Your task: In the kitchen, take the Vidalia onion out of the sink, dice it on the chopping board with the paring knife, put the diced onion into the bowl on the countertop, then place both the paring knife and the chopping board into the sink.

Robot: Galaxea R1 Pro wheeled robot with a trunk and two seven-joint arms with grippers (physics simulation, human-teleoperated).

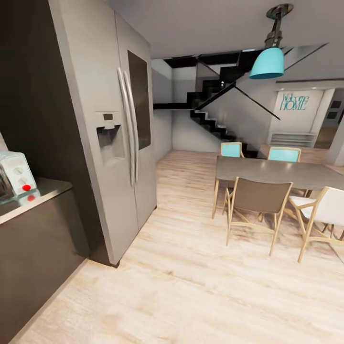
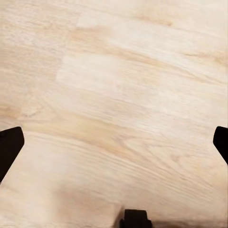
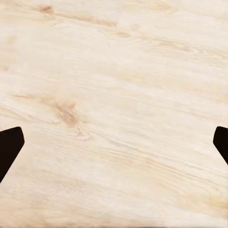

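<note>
Facing a steel fridge (image 1: 119, 143), dining table (image 1: 277, 172) and chairs (image 1: 258, 200); countertop (image 1: 33, 198) at left with a small oven; left gripper (image 2: 114, 142) and right gripper (image 3: 114, 142) spread wide above pale wood floor (image 1: 191, 286), nothing between.

Open-plan home, kitchen edge meeting dining area. Tall grey two-door fridge (image 1: 122, 143) with a dispenser stands beside a dark counter (image 1: 33, 196) carrying a small pale oven (image 1: 16, 172). Grey dining table (image 1: 279, 172) with mixed chairs (image 1: 258, 200), teal pendant lamp (image 1: 267, 64) overhead. Black staircase (image 1: 215, 102) behind, teal "HOME" sign (image 1: 294, 102) on the far wall. Light wood plank floor (image 1: 191, 286) throughout.
</note>
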